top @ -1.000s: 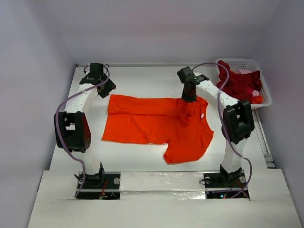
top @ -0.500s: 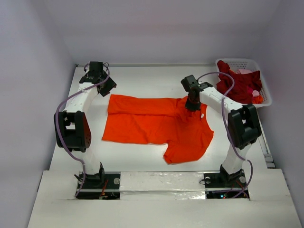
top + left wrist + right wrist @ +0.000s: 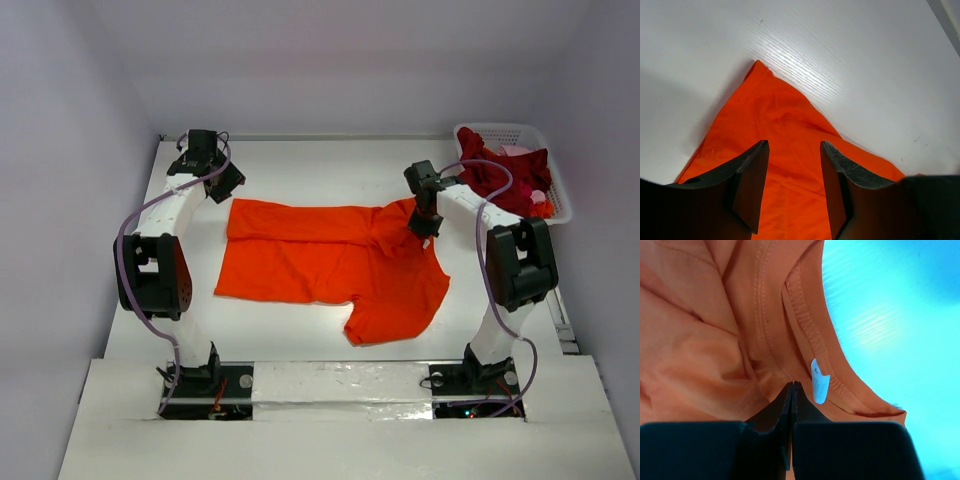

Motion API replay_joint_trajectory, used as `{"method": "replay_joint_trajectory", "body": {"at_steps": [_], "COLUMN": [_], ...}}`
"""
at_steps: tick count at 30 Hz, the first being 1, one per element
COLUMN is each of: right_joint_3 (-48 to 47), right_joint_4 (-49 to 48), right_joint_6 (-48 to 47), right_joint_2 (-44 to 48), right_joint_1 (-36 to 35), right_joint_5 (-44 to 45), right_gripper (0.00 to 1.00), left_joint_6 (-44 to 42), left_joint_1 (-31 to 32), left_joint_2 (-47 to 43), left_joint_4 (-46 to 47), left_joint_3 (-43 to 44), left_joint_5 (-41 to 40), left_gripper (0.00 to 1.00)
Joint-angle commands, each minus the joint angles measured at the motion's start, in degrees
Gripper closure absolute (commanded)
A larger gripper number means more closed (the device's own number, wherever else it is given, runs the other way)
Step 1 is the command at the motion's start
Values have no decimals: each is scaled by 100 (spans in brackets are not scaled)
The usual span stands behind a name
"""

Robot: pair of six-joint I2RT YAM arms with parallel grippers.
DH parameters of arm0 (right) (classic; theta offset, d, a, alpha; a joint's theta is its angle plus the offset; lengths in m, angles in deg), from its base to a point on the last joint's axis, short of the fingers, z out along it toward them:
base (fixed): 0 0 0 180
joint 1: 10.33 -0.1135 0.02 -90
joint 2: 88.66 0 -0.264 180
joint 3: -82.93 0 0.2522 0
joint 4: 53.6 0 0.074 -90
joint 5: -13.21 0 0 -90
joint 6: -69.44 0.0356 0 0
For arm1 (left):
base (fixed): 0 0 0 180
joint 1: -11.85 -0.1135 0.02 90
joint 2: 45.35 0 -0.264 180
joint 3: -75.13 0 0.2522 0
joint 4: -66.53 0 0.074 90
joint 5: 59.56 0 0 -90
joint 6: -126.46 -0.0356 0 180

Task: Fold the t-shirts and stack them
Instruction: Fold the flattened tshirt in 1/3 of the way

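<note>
**Clerk:** Item one, right gripper (image 3: pixel 791 386). The jaws are pressed together with nothing between them, just above the orange t-shirt (image 3: pixel 320 265). The tips are near the neckline, just beside the white neck label (image 3: pixel 819 381).

**Checker:** Condition of that shirt?

**Clerk:** It is spread on the table (image 3: pixel 320 165), mostly flat, with one sleeve pointing toward the arm bases. The collar end is bunched and lies on the table.

**Checker:** Item two.

**Clerk:** Left gripper (image 3: pixel 793 146). The fingers stand apart with nothing between them. It is poised over the shirt's far left corner, and the cloth lies under the gap.

**Checker:** Item three.

**Clerk:** White basket (image 3: pixel 560 190), beyond the shirt's collar end and well apart from it. It holds the dark red t-shirts (image 3: pixel 505 175) and a pale pink t-shirt (image 3: pixel 518 151), heaped and unfolded.

**Checker:** Hazards to enter?

**Clerk:** Three, as I judge it.
- **Thin hold.** A pinch here may take only a little cloth at the collar seam, so a brisk pull could slip it free and drop the neckline crooked.
- **Free corner.** The far left corner is not held. Hauling on the collar alone would likely drag the whole shirt askew or rumple its body instead of laying a clean fold.
- **Doubled edge.** The shirt's far edge looks doubled over. If the left gripper closes there, it may catch only the top layer and peel that fold open.
</note>
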Motion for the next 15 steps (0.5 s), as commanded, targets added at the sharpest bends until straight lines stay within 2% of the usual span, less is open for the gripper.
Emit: {"method": "replay_joint_trajectory", "body": {"at_steps": [1, 11, 14, 15], "right_joint_3": [71, 62, 228, 307], "right_joint_4": [-267, -268, -311, -338], "right_joint_6": [-46, -126, -240, -371], "right_joint_2": [271, 262, 751, 955], "right_joint_1": [54, 106, 106, 106], "right_joint_5": [91, 99, -32, -76], "right_gripper": [100, 100, 100, 97], "left_joint_6": [-50, -85, -199, -243], "left_joint_1": [-2, -2, -2, -2], "left_joint_2": [-146, -216, -453, -637], "left_joint_4": [-47, -108, -161, -178], "left_joint_3": [224, 163, -38, -100], "left_joint_5": [15, -3, -55, -247], "left_gripper": [58, 58, 56, 55]}}
